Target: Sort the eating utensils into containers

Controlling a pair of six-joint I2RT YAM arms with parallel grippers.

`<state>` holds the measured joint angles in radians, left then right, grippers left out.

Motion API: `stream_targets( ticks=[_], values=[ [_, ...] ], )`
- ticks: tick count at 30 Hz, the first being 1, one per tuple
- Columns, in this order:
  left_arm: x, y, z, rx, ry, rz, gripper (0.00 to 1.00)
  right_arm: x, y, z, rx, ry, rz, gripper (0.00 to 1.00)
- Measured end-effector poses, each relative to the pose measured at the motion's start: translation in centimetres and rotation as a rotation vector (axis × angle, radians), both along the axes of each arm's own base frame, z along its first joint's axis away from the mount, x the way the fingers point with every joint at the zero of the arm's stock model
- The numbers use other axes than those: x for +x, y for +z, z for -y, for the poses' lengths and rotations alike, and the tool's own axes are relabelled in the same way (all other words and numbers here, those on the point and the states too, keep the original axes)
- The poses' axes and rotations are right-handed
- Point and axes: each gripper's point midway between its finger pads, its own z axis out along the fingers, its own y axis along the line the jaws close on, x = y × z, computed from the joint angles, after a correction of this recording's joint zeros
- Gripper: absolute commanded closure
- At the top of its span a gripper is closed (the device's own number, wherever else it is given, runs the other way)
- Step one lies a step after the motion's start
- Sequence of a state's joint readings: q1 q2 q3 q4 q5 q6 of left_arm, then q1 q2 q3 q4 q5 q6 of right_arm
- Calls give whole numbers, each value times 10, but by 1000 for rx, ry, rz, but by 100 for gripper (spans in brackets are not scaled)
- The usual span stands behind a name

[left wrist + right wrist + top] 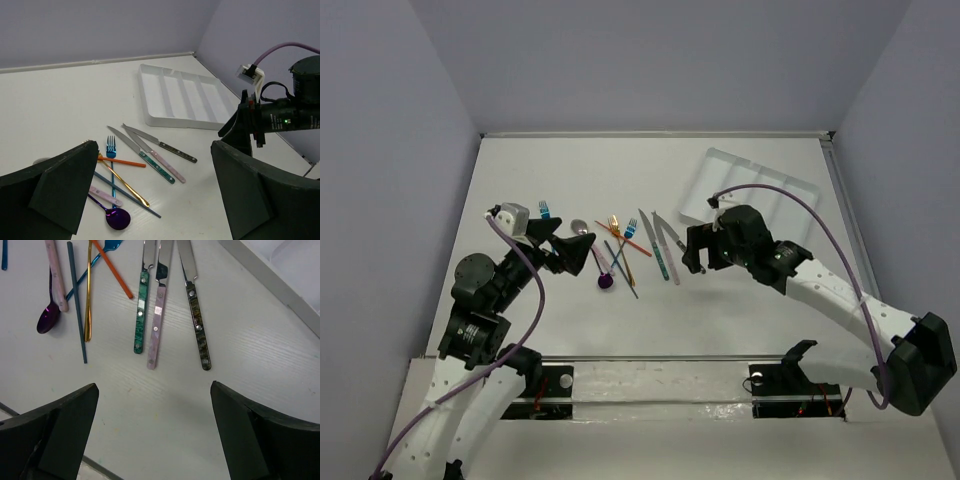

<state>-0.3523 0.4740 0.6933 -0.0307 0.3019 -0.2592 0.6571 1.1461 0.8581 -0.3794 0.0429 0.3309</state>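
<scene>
So, the white table (740,310) first. The translucent-white divided tray (150,95) sits at the far right of it, turned at an angle, long compartments side by side. My right pincer (154,386) hangs just left of the tray with its fingers spread wide, nothing between them. My left pincer (154,147) is over on the other side of the cutlery, also wide apart and holding nothing.

Most of the cutlery lies on the table between the two. Right under my right pincer are three knives nearly parallel and close together: the green-handled knife (140,315), the pink-handled knife (157,320) and the dark mottled-handled knife (197,325), which is nearest the tray. Left of them it's a crisscross heap: an orange utensil (115,270), a gold one (88,295), a thin dark-blue one (76,300), a blue fork (111,147) and a purple spoon (47,322).
</scene>
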Motion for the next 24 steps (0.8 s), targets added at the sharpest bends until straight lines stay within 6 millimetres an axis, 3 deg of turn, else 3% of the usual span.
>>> stream_targets(
  ticks=[19,24],
  values=[
    [-4,2,0,3,-7,13,1,19,-52,-6,-135,-3,-66,4],
    [-5,3,0,2,-7,17,1,26,-64,-6,-175,-7,-74,14]
  ],
)
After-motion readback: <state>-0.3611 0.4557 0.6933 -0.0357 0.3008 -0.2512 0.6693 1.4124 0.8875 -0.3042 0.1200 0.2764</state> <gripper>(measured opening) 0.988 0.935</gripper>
